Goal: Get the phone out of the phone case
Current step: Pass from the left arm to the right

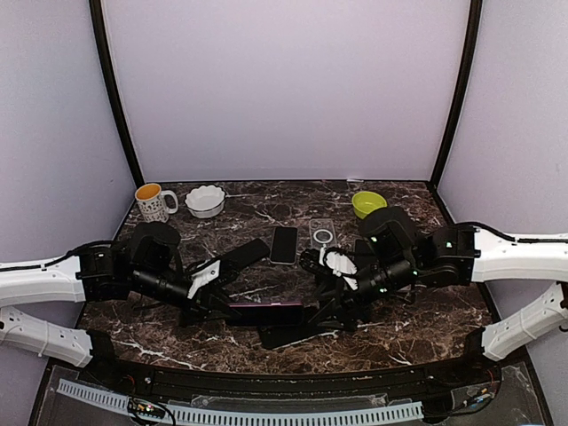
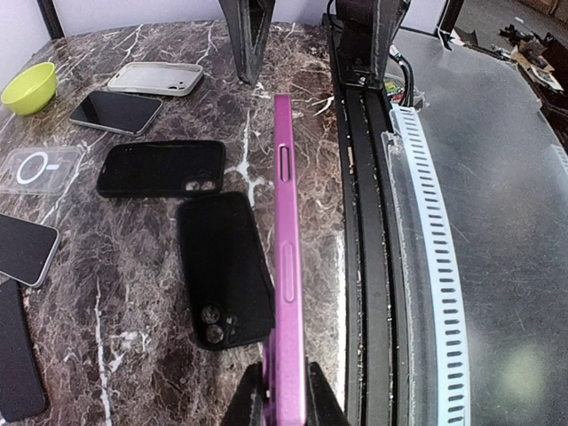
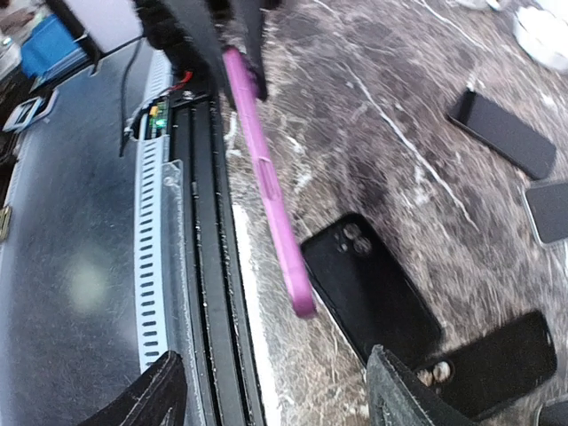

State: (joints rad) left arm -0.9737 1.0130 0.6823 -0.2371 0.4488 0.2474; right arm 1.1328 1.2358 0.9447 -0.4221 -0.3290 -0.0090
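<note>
Purple phone case point(image 2: 284, 266) edge-up, clamped in left hand point(image 2: 282, 401); right hand point(image 3: 275, 382) spread apart by its free end

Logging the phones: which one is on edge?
The purple phone, held on edge in the left gripper; all the others lie flat.

Walls point(image 1: 284, 89): pale lilac panels — back and both sides.
Bench point(image 1: 257, 209): dark marble, white veining.
Posts point(image 1: 117, 98): black, far corners.
Near edge: black rails point(image 1: 293, 383), white slotted strip point(image 1: 266, 415).
</note>
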